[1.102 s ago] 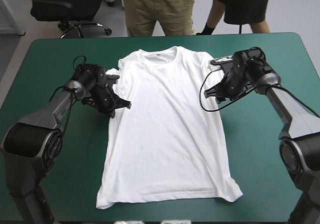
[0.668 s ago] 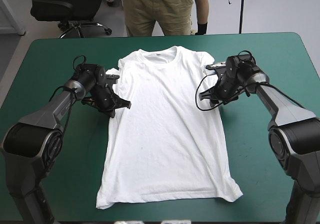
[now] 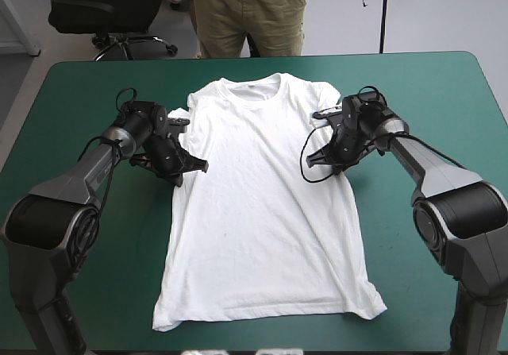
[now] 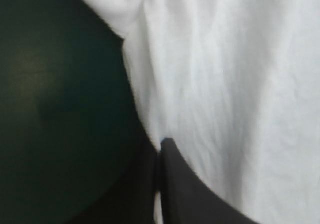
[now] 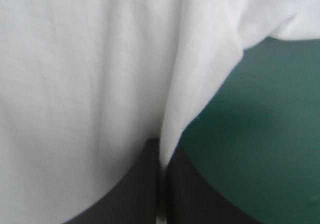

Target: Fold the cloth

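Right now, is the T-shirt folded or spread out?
Spread flat. The T-shirt lies open on the teal-green cover, collar, sleeves and hem showing, nothing turned over. The left end effector and right end effector grip its side edges.

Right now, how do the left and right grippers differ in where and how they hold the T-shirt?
The left gripper pinches the T-shirt at its left side edge, just under that sleeve; the right gripper pinches the opposite side edge. At the right gripper the cloth runs up from the fingertips as a raised fold; at the left gripper it looks flatter, its edge running past the tips. Shared: both are shut on the T-shirt, low at the table, roughly level with each other.
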Robot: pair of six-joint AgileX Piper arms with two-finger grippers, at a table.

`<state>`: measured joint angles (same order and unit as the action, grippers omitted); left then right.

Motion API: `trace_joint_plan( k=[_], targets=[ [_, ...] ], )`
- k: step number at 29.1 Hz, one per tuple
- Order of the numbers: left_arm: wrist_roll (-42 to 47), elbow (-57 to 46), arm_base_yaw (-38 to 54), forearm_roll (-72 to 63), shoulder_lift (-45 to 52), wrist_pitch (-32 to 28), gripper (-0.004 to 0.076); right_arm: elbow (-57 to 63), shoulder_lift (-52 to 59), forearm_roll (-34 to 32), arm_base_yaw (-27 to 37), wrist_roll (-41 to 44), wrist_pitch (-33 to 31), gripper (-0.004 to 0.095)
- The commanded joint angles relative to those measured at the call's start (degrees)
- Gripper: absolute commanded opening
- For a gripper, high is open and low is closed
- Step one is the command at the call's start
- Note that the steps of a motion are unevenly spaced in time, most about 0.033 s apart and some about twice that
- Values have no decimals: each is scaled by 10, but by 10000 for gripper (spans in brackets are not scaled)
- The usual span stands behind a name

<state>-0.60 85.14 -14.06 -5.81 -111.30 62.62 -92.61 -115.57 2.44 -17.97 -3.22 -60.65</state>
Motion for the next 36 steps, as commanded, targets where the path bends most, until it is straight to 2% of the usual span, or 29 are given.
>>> trace_joint_plan(
  k=[1, 9, 15, 22, 36],
  targets=[
    [2, 20, -3, -30, 42, 6, -18, -7, 43, -10, 0, 2, -11, -17],
    [2, 99, -3, -34, 122, 6, -18, -7, 166, -42, 8, 2, 11, -17],
    [2, 160, -3, -35, 181, 8, -18, -7, 255, -42, 8, -16, 18, -18],
    [2, 209, -3, -35, 239, 7, -18, -20, 341, -42, 8, -16, 56, -18],
    [0, 275, -3, -43, 293, -24, -18, -166, 356, -43, 8, -16, 51, -17]
  ],
)
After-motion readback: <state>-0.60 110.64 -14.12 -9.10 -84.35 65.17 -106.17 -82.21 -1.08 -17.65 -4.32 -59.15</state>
